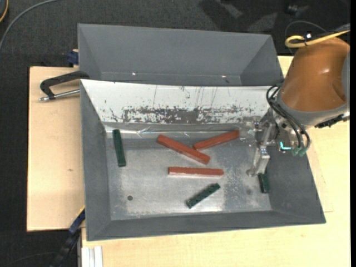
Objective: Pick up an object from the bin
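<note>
1. Slanted green bar (pixel 202 195): dark, lying askew on the floor near the front wall of the grey bin (pixel 167 57).
2. Short green block (pixel 263 183): dark, at the foot of the right wall, lengthwise front to back.
3. Tool (pixel 257 168): reaches down at the bin's right side below the arm's orange cover (pixel 311 77). Its tip is just beside the short green block's upper left end. Contact cannot be told, nor whether the tool is released or clenched. Nothing is seen held in it.
4. Level red bar (pixel 196 172): mid-floor, left of the tool and apart from it.
5. Two crossed red bars: one (pixel 182 148) slanting down to the right, the other (pixel 217 140) rising to the right, meeting at their ends.
6. Left green bar (pixel 119 147): dark, along the left wall.
</note>
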You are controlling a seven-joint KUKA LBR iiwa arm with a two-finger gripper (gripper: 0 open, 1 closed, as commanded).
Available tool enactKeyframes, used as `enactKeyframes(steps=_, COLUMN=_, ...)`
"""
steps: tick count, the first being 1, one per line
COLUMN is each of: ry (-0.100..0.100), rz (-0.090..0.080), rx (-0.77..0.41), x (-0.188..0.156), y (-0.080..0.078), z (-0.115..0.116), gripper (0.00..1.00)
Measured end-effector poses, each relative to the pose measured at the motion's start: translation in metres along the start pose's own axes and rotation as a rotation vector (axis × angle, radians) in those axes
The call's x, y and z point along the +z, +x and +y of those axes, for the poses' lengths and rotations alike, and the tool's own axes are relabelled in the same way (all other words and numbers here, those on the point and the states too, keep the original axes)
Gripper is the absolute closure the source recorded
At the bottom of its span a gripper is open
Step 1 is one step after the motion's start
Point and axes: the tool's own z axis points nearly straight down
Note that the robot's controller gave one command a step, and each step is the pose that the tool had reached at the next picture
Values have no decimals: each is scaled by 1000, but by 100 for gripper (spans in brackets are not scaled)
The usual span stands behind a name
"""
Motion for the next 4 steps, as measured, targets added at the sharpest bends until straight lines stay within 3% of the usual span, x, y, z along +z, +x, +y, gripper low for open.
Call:
enactKeyframes(steps=1, ry=1, rz=-12, rx=-192, x=126, y=19, z=77, gripper=0)
enactKeyframes(steps=2, ry=0, rz=-15, rx=-165, x=94, y=25, z=97, gripper=0)
enactKeyframes(steps=3, ry=2, rz=-14, rx=-266, x=86, y=19, z=82, gripper=0)
enactKeyframes(steps=4, ry=1, rz=-4, rx=-339, x=127, y=20, z=86, gripper=0)
